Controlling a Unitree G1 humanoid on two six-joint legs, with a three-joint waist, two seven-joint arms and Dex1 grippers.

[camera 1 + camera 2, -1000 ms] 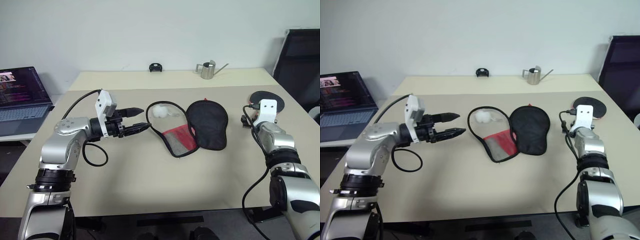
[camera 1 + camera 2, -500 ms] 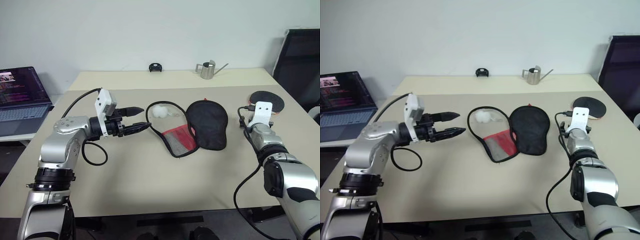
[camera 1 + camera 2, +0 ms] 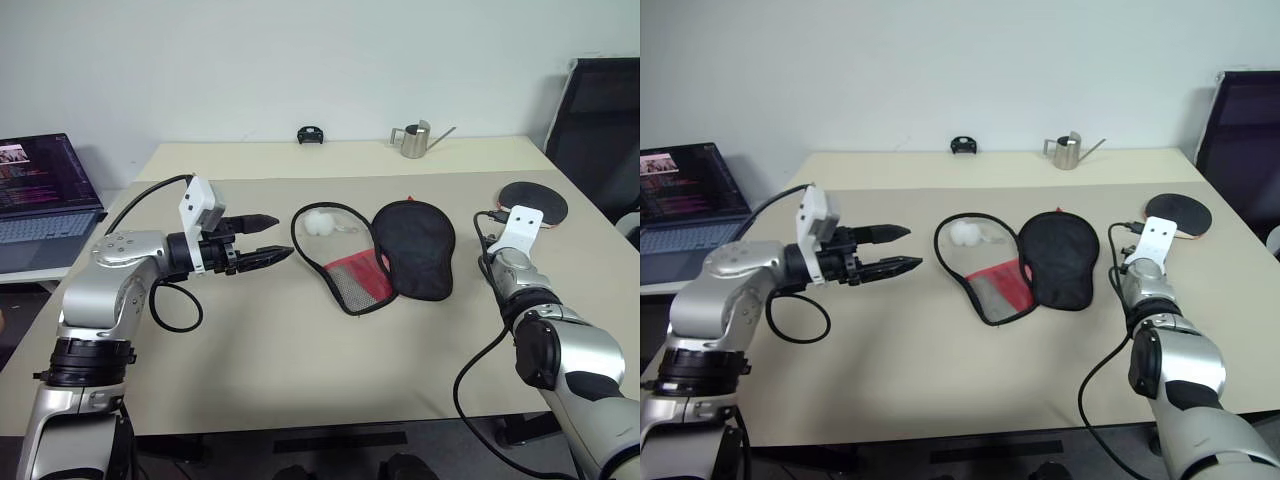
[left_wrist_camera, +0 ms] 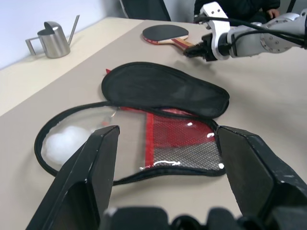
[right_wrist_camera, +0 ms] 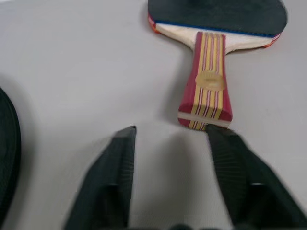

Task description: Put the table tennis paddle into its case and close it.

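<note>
The table tennis paddle point(image 5: 213, 28) lies flat on the table point(image 3: 300, 370), at about two o'clock of the tabletop as the head camera sees it, near the right edge, its black face away from the robot and its striped wooden handle point(image 5: 207, 81) pointing back toward the robot. The right gripper point(image 5: 170, 143) sits low over the table just short of the handle's end; its two black fingers point(image 5: 120, 167) stand apart with a moderate gap, holding nothing, and one fingertip is just beside the handle's butt, though whether it touches cannot be told.

Its case point(image 3: 385, 252) lies unzipped and spread open near the table's centre, around twelve o'clock from the robot's chest. The black padded half point(image 3: 415, 245) lies to the right; the other half with the red panel and mesh pocket point(image 3: 360, 280) lies to the left, ringed by the black zip edge. White balls rest inside that ring, at its far end.

The left gripper point(image 3: 262, 238) hovers above the table at about ten o'clock, pointing level toward the case, near its left edge but clear of it, fingers spread wide and empty.

At the table's far edge stand a small metal watering can point(image 3: 414, 140) and a small black object point(image 3: 310, 135). A laptop point(image 3: 45, 190) sits open off to the left at nine o'clock.
</note>
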